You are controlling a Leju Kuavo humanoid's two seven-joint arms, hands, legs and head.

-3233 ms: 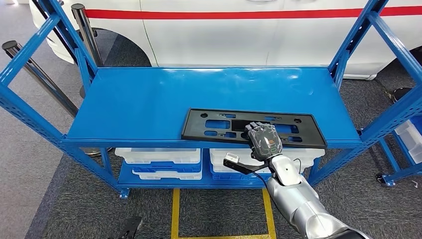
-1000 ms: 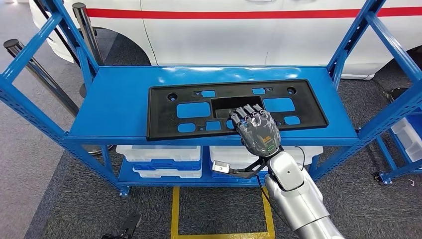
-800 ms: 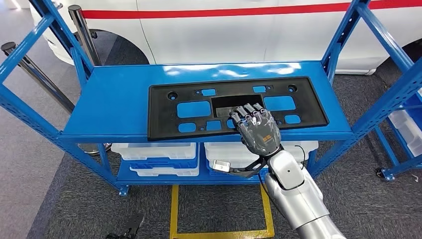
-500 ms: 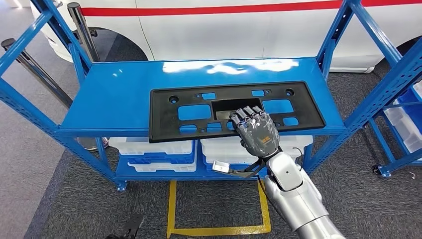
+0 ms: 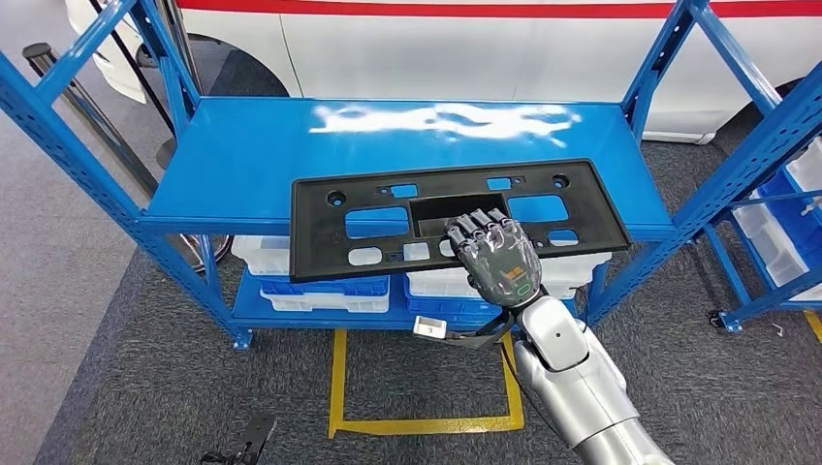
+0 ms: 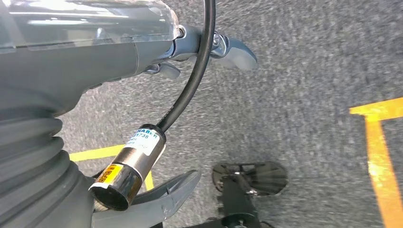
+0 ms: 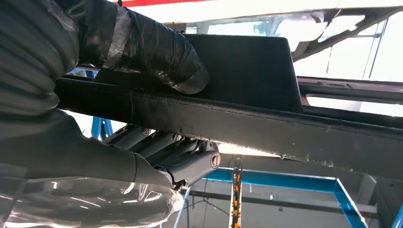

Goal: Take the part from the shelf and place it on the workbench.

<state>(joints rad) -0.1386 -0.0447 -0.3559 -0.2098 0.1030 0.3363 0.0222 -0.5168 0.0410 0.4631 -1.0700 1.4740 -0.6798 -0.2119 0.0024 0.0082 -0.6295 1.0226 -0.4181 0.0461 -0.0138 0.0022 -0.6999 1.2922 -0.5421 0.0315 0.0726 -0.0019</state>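
The part (image 5: 320, 237) is a long black plastic plate with several cutouts. My right hand (image 5: 494, 257) grips it at the middle of its near edge, fingers over the top. The plate hangs tilted above the blue shelf (image 5: 242, 155), and its near half sticks out past the shelf's front edge. In the right wrist view the thumb (image 7: 142, 47) lies on one face of the part (image 7: 266, 123) and the fingers (image 7: 161, 147) curl against the other. My left hand (image 6: 233, 50) hangs over the grey carpet and holds nothing.
White and blue bins (image 5: 262, 257) fill the lower shelf level. A white car (image 5: 465, 39) with a red stripe stands behind the rack. A second blue rack (image 5: 775, 232) with bins is at the right. Yellow floor lines (image 5: 426, 423) lie below me.
The part came up off the shelf in my right hand. The whole picture has shifted, the shelf drawing away, and the part now overhangs the shelf's front edge.
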